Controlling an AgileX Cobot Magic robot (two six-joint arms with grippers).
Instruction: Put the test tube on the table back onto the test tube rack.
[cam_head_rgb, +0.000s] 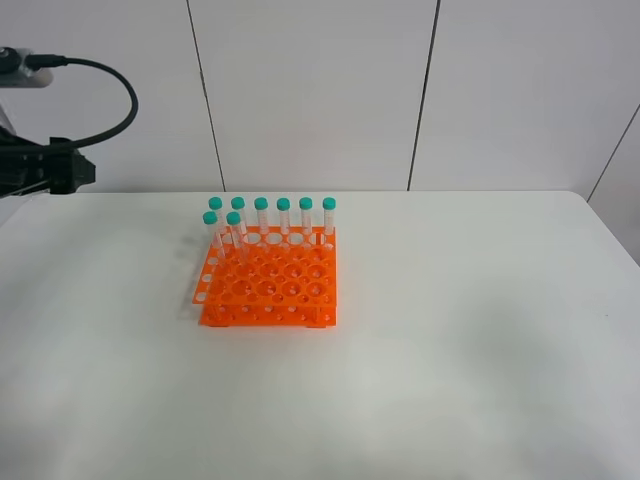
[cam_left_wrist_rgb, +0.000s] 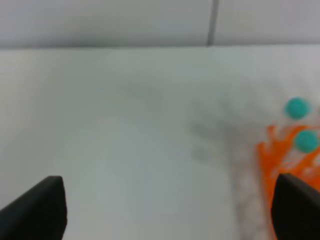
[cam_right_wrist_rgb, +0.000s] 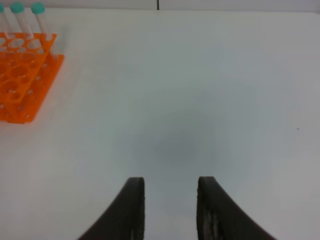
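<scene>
Test tube rack (cam_head_rgb: 268, 282) holding eight capped tubes (cam_head_rgb: 272, 215) along its far rows; left gripper (cam_left_wrist_rgb: 165, 210) spread wide beside rack, right gripper (cam_right_wrist_rgb: 170, 207) narrowly parted, both empty

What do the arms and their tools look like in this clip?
Both tools have matte black fingers. The left tool shows broad, rounded tips; the right tool has slimmer, angular fingers. In the high view, only black arm hardware with a looping black cable is visible.

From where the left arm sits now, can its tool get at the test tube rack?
Probably yes. The left tool is open and empty, with the orange test tube rack just beside it across bare table. Only the capped tubes standing in the rack's back rows need avoiding.
</scene>
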